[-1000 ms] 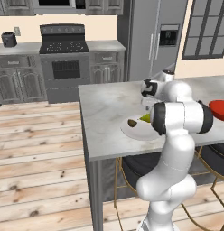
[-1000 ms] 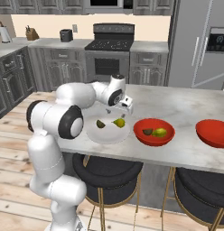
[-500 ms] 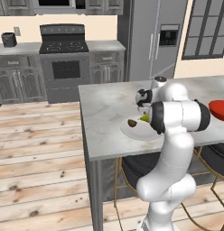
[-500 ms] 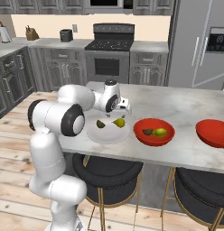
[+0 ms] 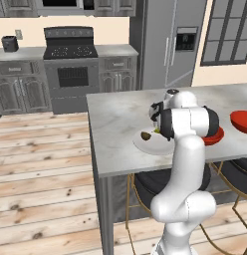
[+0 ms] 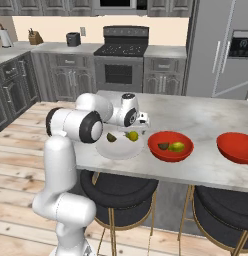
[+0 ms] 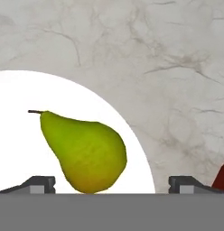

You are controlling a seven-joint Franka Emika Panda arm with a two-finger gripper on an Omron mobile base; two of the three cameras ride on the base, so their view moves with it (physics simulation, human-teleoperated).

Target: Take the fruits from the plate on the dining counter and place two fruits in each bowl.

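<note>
The white plate lies on the marbled dining counter with a yellow-green pear and a dark rounded fruit on it. My gripper hangs open just above the pear, pointing down. In the hand view the pear lies on the plate's edge, between my spread fingertips and nearer the left one. The near red bowl holds a second pear and a second dark fruit. The far red bowl holds nothing. From the left base my arm half hides the pear.
Black round stools stand under the counter's near edge. A stove and grey cabinets line the back wall, with a steel fridge beside them. Bare marble lies behind the plate and bowls.
My gripper has come down and a little toward the plate, from well above the counter to just over the pear. The fruits, plate and bowls have stayed put.
</note>
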